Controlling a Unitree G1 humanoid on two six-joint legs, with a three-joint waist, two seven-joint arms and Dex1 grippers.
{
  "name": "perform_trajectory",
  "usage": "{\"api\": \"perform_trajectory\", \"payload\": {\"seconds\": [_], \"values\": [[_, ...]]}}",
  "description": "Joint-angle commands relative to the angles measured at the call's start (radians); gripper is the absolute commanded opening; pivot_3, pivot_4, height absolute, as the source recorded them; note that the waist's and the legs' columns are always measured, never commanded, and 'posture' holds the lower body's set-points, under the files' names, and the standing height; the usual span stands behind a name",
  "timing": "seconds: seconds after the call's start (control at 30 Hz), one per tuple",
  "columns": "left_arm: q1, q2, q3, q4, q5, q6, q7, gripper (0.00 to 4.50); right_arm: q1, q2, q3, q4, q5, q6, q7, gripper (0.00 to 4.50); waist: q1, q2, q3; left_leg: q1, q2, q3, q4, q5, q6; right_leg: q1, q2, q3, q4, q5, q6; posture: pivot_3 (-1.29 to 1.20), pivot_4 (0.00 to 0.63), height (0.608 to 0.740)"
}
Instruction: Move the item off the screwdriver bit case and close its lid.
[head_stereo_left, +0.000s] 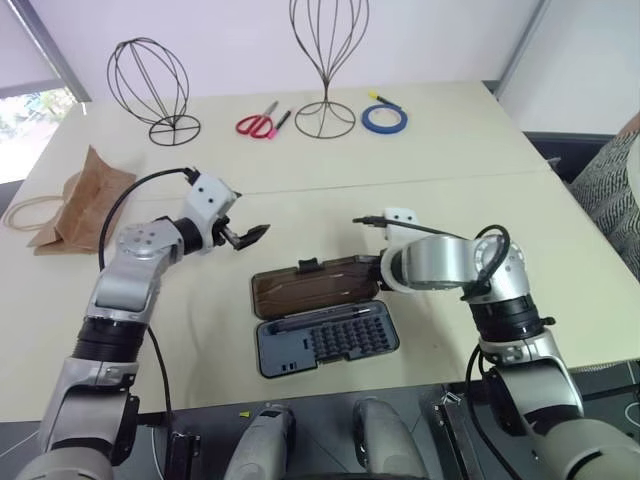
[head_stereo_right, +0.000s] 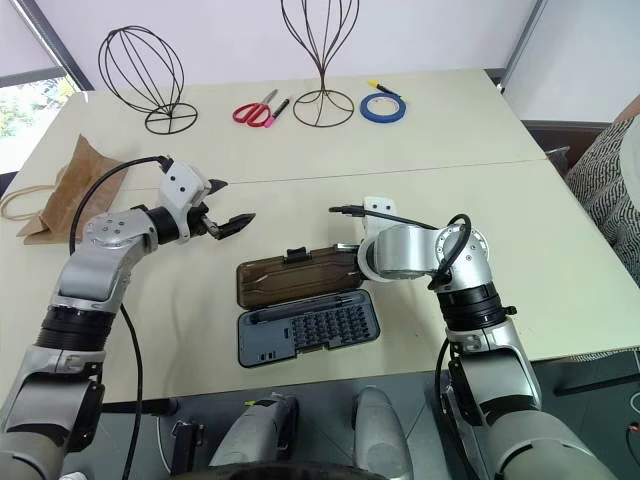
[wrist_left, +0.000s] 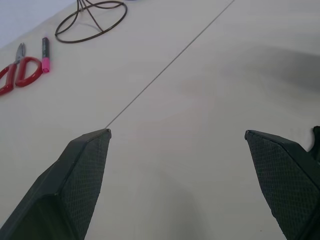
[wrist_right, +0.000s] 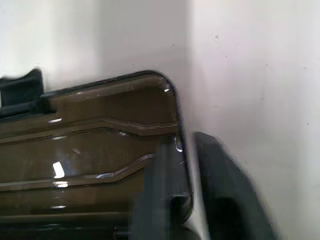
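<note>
The item, a crumpled brown paper bag (head_stereo_left: 85, 200) with looped string handles, lies at the table's left side, well away from the screwdriver bit case. The case's dark base (head_stereo_left: 330, 338) with rows of bits sits near the front edge. Its lid (head_stereo_left: 310, 285), smoky brown, lies swung back behind the base. My left gripper (head_stereo_left: 245, 237) hovers open over bare table, left of the lid. My right gripper (wrist_right: 190, 200) is at the lid's right end. Its fingers (wrist_right: 225, 190) stand slightly apart, one over the lid's rim and one beside it.
Two wire head-shaped stands (head_stereo_left: 150, 85) (head_stereo_left: 327, 60) stand at the back. Between them lie red scissors (head_stereo_left: 257, 124) and a pink marker (head_stereo_left: 280, 122). A blue tape roll (head_stereo_left: 384, 119) lies to the right. A person's patterned sleeve (head_stereo_left: 615, 190) shows at the right edge.
</note>
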Motion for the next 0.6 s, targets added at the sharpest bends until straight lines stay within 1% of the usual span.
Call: {"api": "perform_trajectory", "payload": {"seconds": [0.03, 0.07, 0.13, 0.17, 0.33, 0.4, 0.53, 0.57, 0.6], "values": [[-0.009, 0.001, 0.003, -0.029, 0.006, -0.021, 0.001, 4.5, -0.001, 0.005, -0.027, -0.025, 0.02, -0.017, -0.048, 2.47, 0.0, 0.0, 0.0, 0.0, 0.0, 0.0, 0.0, 0.0, 0.0, 0.0, 0.0, 0.0, 0.0, 0.0, 0.0, 0.0, 0.15, 0.74], [-0.009, 0.001, 0.003, -0.029, 0.006, -0.021, 0.001, 4.5, 0.0, 0.005, -0.029, -0.025, 0.02, -0.018, -0.052, 3.05, 0.0, 0.0, 0.0, 0.0, 0.0, 0.0, 0.0, 0.0, 0.0, 0.0, 0.0, 0.0, 0.0, 0.0, 0.0, 0.0, 0.15, 0.74], [-0.009, 0.001, 0.003, -0.029, 0.006, -0.021, 0.0, 4.5, 0.001, 0.006, -0.033, -0.026, 0.02, -0.021, -0.059, 4.07, 0.0, 0.0, 0.0, 0.0, 0.001, 0.0, 0.0, 0.0, 0.0, 0.0, 0.0, 0.0, 0.0, 0.0, 0.0, 0.0, 0.15, 0.74], [-0.009, 0.001, 0.002, -0.029, 0.006, -0.021, 0.0, 4.5, 0.001, 0.006, -0.035, -0.025, 0.02, -0.022, -0.06, 4.43, 0.0, 0.0, 0.0, 0.0, 0.001, 0.0, 0.0, 0.0, 0.0, 0.0, 0.001, 0.0, 0.0, 0.0, 0.0, 0.0, 0.15, 0.74], [-0.009, 0.0, 0.001, -0.028, 0.007, -0.021, 0.0, 4.5, -0.014, -0.01, -0.038, -0.018, 0.02, -0.012, -0.038, 4.43, 0.001, 0.0, 0.0, 0.0, 0.001, 0.0, 0.0, 0.0, 0.0, 0.0, 0.001, 0.0, -0.001, 0.0, 0.0, 0.0, 0.15, 0.74], [-0.007, 0.001, 0.002, -0.03, 0.005, -0.02, -0.002, 4.5, -0.048, -0.045, -0.034, -0.007, 0.02, 0.002, 0.001, 4.43, 0.001, 0.0, 0.0, 0.0, 0.001, 0.0, 0.0, 0.0, 0.0, 0.0, 0.001, 0.0, -0.001, 0.0, 0.0, 0.0, 0.15, 0.74], [0.006, -0.003, 0.02, -0.056, -0.02, 0.002, -0.004, 4.5, -0.149, -0.166, 0.014, -0.008, 0.018, 0.05, 0.154, 4.43, 0.001, 0.003, 0.002, -0.001, 0.001, 0.001, 0.0, 0.0, 0.0, 0.0, 0.001, 0.0, -0.002, 0.0, 0.0, 0.0, 0.15, 0.74], [0.01, -0.005, 0.028, -0.066, -0.032, 0.011, -0.004, 4.5, -0.168, -0.192, 0.03, -0.015, 0.009, 0.059, 0.189, 4.43, 0.0, 0.003, 0.002, -0.001, 0.001, 0.001, 0.0, 0.0, 0.0, 0.0, 0.001, 0.0, -0.003, 0.0, 0.0, 0.0, 0.15, 0.74], [0.015, -0.007, 0.037, -0.08, -0.046, 0.026, -0.005, 4.5, -0.19, -0.213, 0.04, -0.027, -0.032, 0.078, 0.251, 4.43, -0.001, 0.003, 0.002, -0.001, 0.002, 0.002, 0.0, 0.0, 0.001, 0.0, 0.002, 0.0, -0.003, 0.0, 0.0, 0.0, 0.15, 0.74]]}}
